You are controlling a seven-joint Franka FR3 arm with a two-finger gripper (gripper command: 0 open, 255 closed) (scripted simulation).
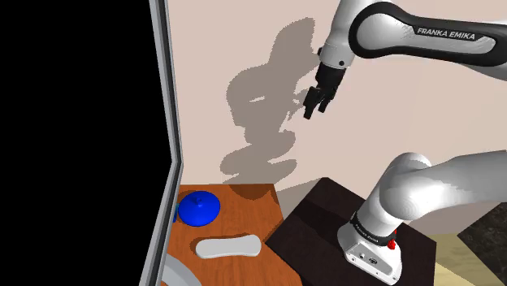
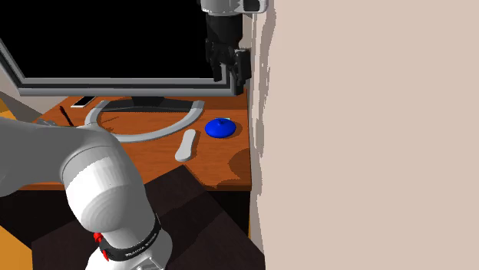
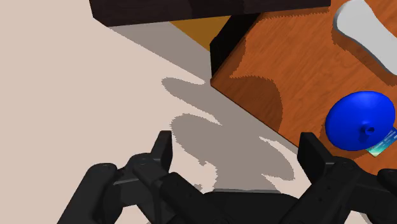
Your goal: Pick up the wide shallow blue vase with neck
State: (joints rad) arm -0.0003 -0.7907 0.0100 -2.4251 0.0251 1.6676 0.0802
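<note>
Wooden desk (image 1: 253,213) carries the blue vase (image 1: 199,208), spread fingers (image 3: 163,150) high above.

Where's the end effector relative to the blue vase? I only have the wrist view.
Observer: In the shoulder view the end effector hangs well above the desk. The blue vase is lower, toward that view's left.
Operator: Anything tall near the vase?
Observer: Yes. A monitor stands on the desk, and the vase sits near its lower corner.
Operator: Other clutter?
Observer: A curved grey monitor base lies beyond the grey flat object, on the side away from the vase.
</note>
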